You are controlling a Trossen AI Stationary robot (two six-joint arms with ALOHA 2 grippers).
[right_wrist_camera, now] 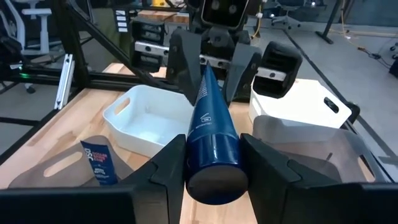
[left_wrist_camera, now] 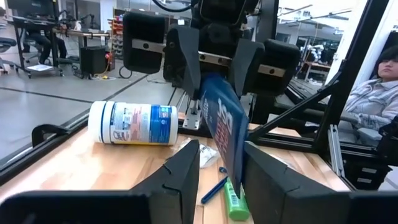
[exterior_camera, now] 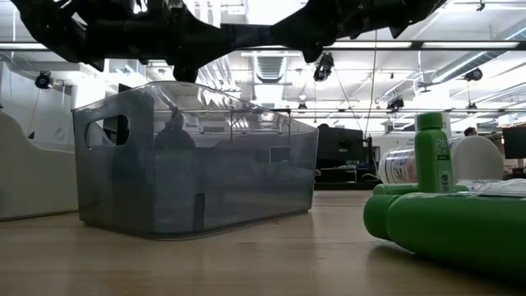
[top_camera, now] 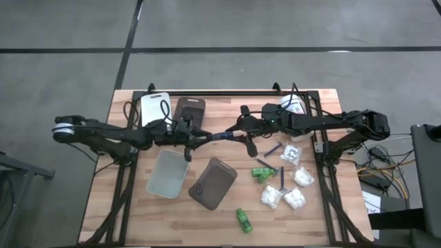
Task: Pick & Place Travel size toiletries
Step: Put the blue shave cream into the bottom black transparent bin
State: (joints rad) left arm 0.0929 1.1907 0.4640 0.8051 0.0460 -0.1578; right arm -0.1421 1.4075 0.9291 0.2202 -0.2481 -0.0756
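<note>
A dark blue tube (top_camera: 219,136) hangs level above the table's middle, between my two grippers. My left gripper (top_camera: 198,138) is still part open around its flat end and my right gripper (top_camera: 238,133) is shut on its round cap end. Other toiletries lie on the right half of the table: green bottles (top_camera: 262,172), white packets (top_camera: 295,198) and blue sticks (top_camera: 272,150). One more green bottle (top_camera: 243,220) lies near the front edge. A second blue tube (right_wrist_camera: 99,163) lies in the brown tray (top_camera: 213,182). My left gripper (left_wrist_camera: 221,155) has the tube's flat crimped end (left_wrist_camera: 231,158) between its two fingers, coming level from the table's left, along the tube. The tube is clear of the table. My right gripper (right_wrist_camera: 214,149) pinches the tube's round cap end (right_wrist_camera: 214,165) between its two fingers, coming almost level from the table's right, along the tube. The tube runs straight on from the fingers to the other gripper.
A white tray (top_camera: 155,109) and a dark tray (top_camera: 189,110) stand at the back left. A grey see-through bin (top_camera: 169,172) stands below my left gripper. A white tub with a blue label (left_wrist_camera: 134,123) lies at the back right.
</note>
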